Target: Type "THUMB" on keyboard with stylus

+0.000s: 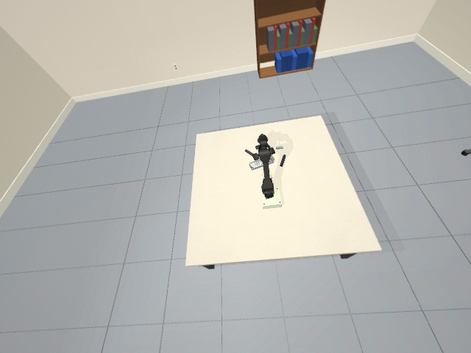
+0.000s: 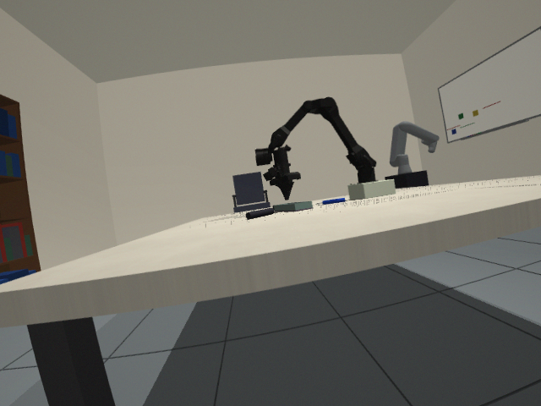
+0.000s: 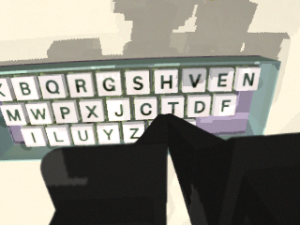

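The keyboard (image 1: pixel 256 164) (image 2: pixel 293 206) (image 3: pixel 272 94) lies on the desk. In the wrist view the T key (image 3: pixel 173 105), H key (image 3: pixel 166 82), U key (image 3: pixel 83 136), M key (image 3: pixel 13 112) and B key (image 3: pixel 24 87) show. My gripper (image 2: pixel 286 197) (image 3: pixel 164 121) is shut with nothing between its fingers, pointing down above the keyboard. Its tips overlap the lower edge of T and hide keys below it. A blue pen-like rod (image 2: pixel 333 200) lies between keyboard and arm base. A dark rod (image 1: pixel 282 160) (image 2: pixel 259 213) lies beside the keyboard. I cannot tell which is the stylus.
A small grey piece (image 1: pixel 279 147) lies on the desk (image 1: pixel 228 228) near the dark rod. The arm stands on a pale green base block (image 1: pixel 271 203) (image 2: pixel 371 189). A chair (image 2: pixel 248 189) and a grey arm (image 2: pixel 398 146) show in the background.
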